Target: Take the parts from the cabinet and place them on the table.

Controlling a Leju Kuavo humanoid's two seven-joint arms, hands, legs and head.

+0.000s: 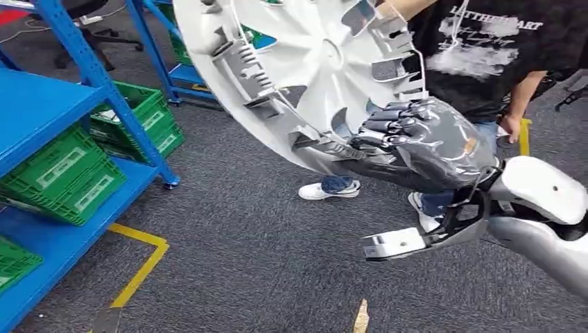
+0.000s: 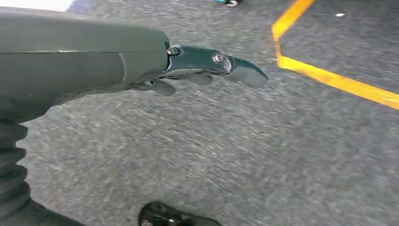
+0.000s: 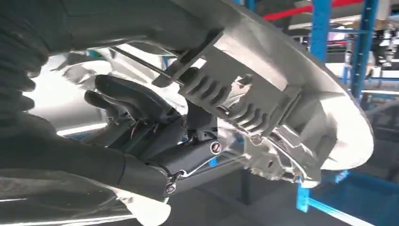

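Item: white wheel cover [image 1: 305,62], clamped at its lower rim in my R hand [image 1: 416,142], held up centre-right, off the blue rack [image 1: 41,118] at left; person [image 1: 499,55] stands just behind. L hand [image 2: 197,70] hangs over carpet, fingers apart, holding nothing. Status: part seems out of cabinet; table not seen, placing still left.

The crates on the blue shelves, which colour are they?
The crates are green with pale labels, seen best in the head view.

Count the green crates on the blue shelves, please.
4 at least: one on the near shelf's middle level, one partly cut off on the level below, one behind the blue post, one on the far shelf, mostly hidden by the wheel cover. More may be hidden.
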